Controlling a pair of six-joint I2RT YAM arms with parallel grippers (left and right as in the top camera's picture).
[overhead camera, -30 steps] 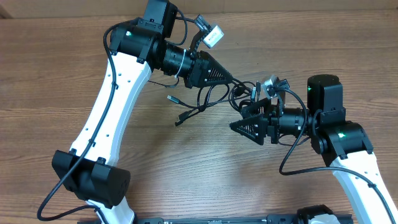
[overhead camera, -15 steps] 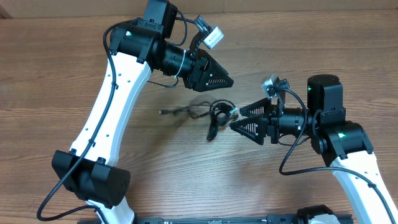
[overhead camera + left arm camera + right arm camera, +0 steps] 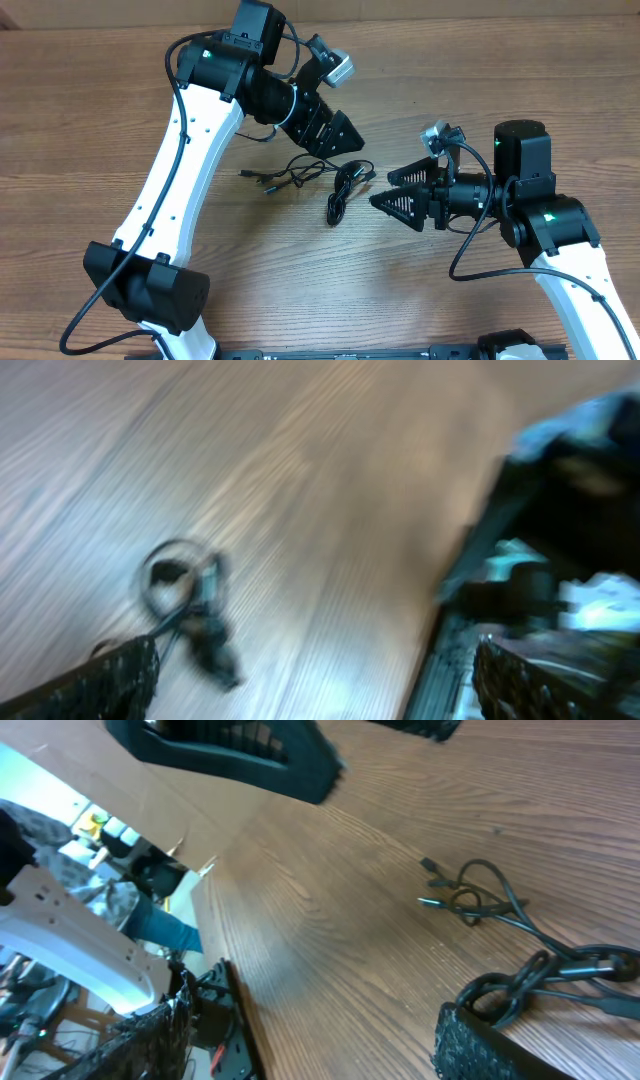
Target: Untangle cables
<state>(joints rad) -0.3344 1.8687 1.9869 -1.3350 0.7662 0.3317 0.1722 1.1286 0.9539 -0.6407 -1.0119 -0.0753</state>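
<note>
Wood-grain table (image 3: 100, 90) (evenly lit), with what may be cardboard (image 3: 125, 795) beyond its edge.
</note>
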